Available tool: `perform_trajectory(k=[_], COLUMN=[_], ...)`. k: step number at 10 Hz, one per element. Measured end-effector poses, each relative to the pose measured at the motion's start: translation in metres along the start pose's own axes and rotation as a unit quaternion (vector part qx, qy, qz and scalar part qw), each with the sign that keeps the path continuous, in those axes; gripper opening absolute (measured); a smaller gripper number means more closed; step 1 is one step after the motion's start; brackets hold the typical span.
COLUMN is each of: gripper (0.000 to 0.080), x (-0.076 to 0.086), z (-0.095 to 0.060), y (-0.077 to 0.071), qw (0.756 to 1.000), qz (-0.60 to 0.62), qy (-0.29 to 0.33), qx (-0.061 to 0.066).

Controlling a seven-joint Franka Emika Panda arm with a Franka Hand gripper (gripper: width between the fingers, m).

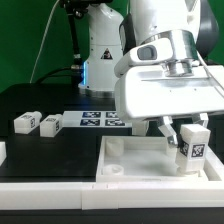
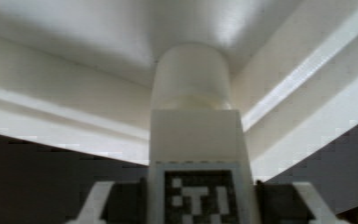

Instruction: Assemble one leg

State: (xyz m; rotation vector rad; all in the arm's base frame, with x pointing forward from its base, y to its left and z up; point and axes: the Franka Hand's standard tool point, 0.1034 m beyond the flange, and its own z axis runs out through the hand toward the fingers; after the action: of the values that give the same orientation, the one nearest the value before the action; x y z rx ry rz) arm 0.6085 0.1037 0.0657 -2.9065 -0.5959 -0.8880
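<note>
My gripper (image 1: 185, 135) is shut on a leg (image 1: 191, 148), a small white block with a black-and-white tag on its face. It holds the leg upright over the large white panel (image 1: 130, 158), near the panel's corner at the exterior view's right. In the wrist view the leg (image 2: 197, 130) runs between my two fingertips (image 2: 105, 203) out toward the white panel (image 2: 87, 85). Its far end is visible against the panel. Two more legs (image 1: 25, 122) (image 1: 50, 124) lie on the black table at the exterior view's left.
The marker board (image 1: 98, 120) lies flat behind the panel. A white part (image 1: 2, 152) pokes in at the exterior view's left edge. The white robot base (image 1: 100, 50) stands at the back. The table's white front edge (image 1: 60, 192) runs below the panel.
</note>
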Motion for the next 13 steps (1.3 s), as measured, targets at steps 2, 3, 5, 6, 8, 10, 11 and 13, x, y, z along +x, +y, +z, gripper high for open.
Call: perform_trajectory(k=[2, 3, 5, 6, 8, 10, 11, 13], gripper=[0.0387, 0.0387, 0.0632, 0.0644, 0.0644, 0.0649, 0.0649, 0.0649], x=[0.0, 0.0, 0.0, 0.0, 0.0, 0.006, 0.011, 0.013], z=[0.0, 0.0, 0.0, 0.0, 0.0, -0.006, -0.012, -0.014], y=[0.0, 0.0, 0.0, 0.0, 0.0, 0.003, 0.006, 0.004], qw=[1.0, 1.0, 1.0, 1.0, 1.0, 1.0, 1.0, 0.999], qz=[0.0, 0.0, 0.0, 0.0, 0.0, 0.008, 0.007, 0.004], qy=[0.0, 0.0, 0.0, 0.0, 0.0, -0.012, -0.017, -0.035], qx=[0.0, 0.0, 0.0, 0.0, 0.0, 0.001, 0.001, 0.008])
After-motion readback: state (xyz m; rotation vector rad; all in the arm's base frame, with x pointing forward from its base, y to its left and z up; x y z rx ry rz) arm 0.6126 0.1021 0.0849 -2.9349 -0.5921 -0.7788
